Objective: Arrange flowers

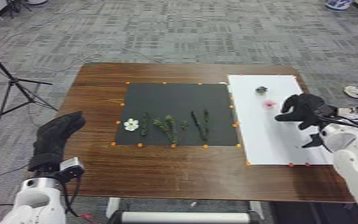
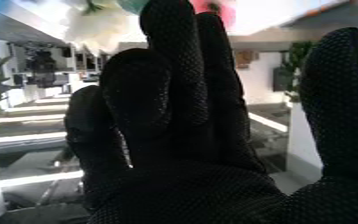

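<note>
On the brown bench (image 1: 158, 172), on the black mat (image 1: 171, 95), lie the loose flower pieces. The dark stems (image 1: 200, 127) look thin and fairly stiff, light enough to skid if pushed; I'd pinch one around its middle and lift it flat. The branching green sprigs (image 1: 168, 129) beside them seem springier, and their side shoots could snag a glove, so the bare lower stalk is the place to grip. The white flower (image 1: 131, 124), at the mat's left side, must weigh next to nothing; its petals would crease under a hard squeeze, so I'd take it lightly by its edges, or from beneath if there's a stub.

Over on the white board (image 1: 273, 140), the pink flower (image 1: 269, 104) looks just as soft and easily crushed. Beyond it, the small dark bloom (image 1: 261, 90) seems more compact, though it too wants a gentle pinch low down.

As for the arms, the left hand (image 1: 58, 132) is off by the bench's left edge, well apart from the flowers, fingers bent together and pointing right, towards the mat, nothing in its grasp. The right hand (image 1: 307, 107) is over the white board's right side, near the pink flower, mostly closed but empty as far as I can see, its thumb still apart from the fingers.
</note>
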